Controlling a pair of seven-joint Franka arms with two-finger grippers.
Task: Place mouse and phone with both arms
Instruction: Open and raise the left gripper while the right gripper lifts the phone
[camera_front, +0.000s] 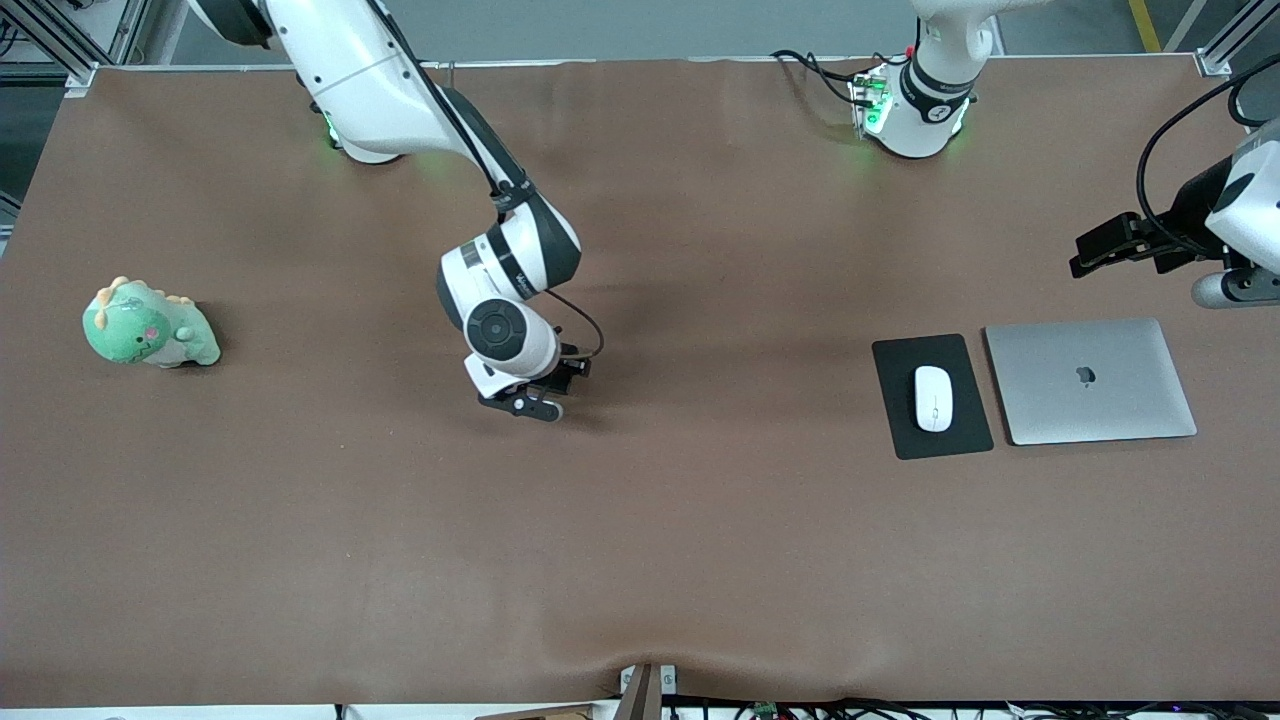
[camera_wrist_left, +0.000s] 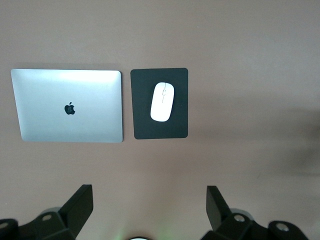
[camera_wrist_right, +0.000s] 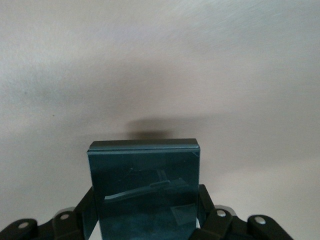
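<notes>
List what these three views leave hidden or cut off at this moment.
- Phone: the right wrist view's edge cuts off its lower end; in the front view the right gripper and wrist hide it.
- Left gripper: the left wrist view shows only its open jaws; the front view's edge crops the arm.
- Mouse on the mouse pad: too small in the front view for detail.
- Laptop: closed, so its inside is hidden.

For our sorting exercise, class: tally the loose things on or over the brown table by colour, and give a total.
Black: 2, the mouse pad and the phone held by the right tool
White: 1, the mouse
Silver: 1, the laptop
Green: 1, the plush dinosaur
Total: 5
</notes>
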